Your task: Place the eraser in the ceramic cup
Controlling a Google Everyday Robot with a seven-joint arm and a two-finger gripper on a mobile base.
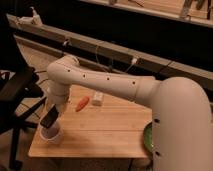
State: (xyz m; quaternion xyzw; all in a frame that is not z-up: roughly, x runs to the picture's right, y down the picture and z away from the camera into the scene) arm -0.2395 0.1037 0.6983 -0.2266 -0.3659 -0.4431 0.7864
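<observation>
Gripper (52, 115) is hanging off the end of the white arm (100, 82), over the 8 o'clock corner of the wooden table (107, 131), and is clamping the eraser (48, 121). The block is tilting, low end pointing toward 7 o'clock, and is overlapping the rim of the ceramic cup (50, 134) directly beneath. I cannot tell whether the low end is inside the mouth or only in front of it. The cup is sitting upright near the table's front-left edge. Step in hand, as I am judging it: the drop. The eraser is looking about as long as the cup is wide, so a flat release is risking a bridge across the rim, and a tilted entry, low end first, is looking wiser. The move is calling for centring that end over the mouth, lowering it below the rim, parting the jaws slowly and lifting straight up. The cup is looking light, so a sideways nudge is risking a tip. Outward: an orange carrot-like piece (82, 103) is lying at 1 o'clock of the cup, with a small white object (97, 97) just beyond it, both well apart from the cup. A green dish (147, 137) is showing at the table's 4 o'clock edge, partly hidden.
</observation>
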